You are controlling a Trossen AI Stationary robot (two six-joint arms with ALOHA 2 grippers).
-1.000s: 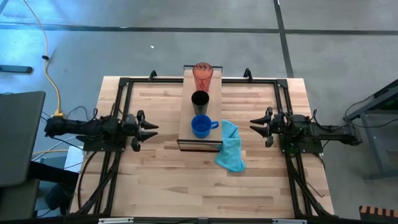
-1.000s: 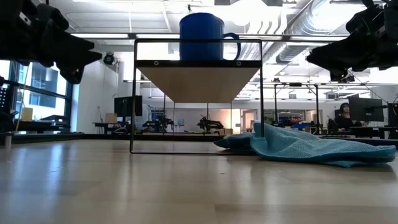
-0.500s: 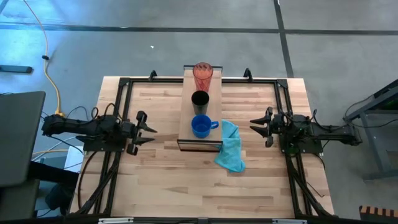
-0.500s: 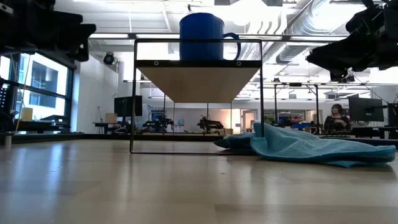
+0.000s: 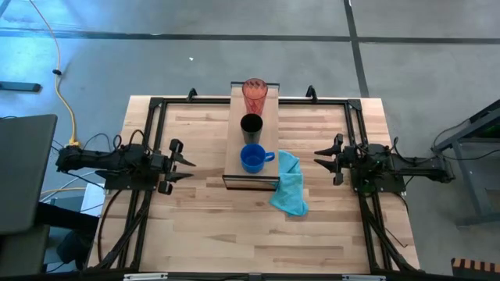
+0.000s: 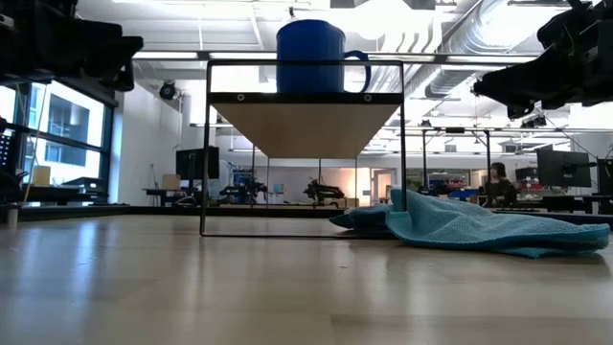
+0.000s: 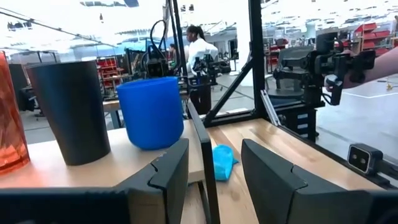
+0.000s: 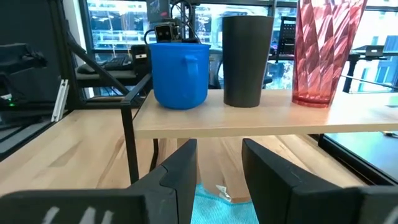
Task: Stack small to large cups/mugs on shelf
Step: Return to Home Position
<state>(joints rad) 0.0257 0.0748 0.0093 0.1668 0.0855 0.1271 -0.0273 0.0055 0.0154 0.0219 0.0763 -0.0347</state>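
On the slatted wooden tabletop point(image 5: 203, 226), the narrow light-wood shelf on a black frame point(image 5: 233, 148) carried a row ordered by size: short blue handled mug point(image 5: 251, 158), black cylindrical cup point(image 5: 251, 125), tall translucent red-orange tumbler point(image 5: 254, 94). The sorting looked finished. The left gripper point(image 5: 186, 167) and right gripper point(image 5: 319, 158) hung empty, fingers spread — one either side, well apart from the cups.

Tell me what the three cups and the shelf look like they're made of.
Blue mug: opaque, smooth, plastic or glazed ceramic. Black cup: matte, opaque, probably plastic. Red tumbler: translucent with faceted walls, glass or acrylic. Shelf: pale grained wood board on black metal frame.
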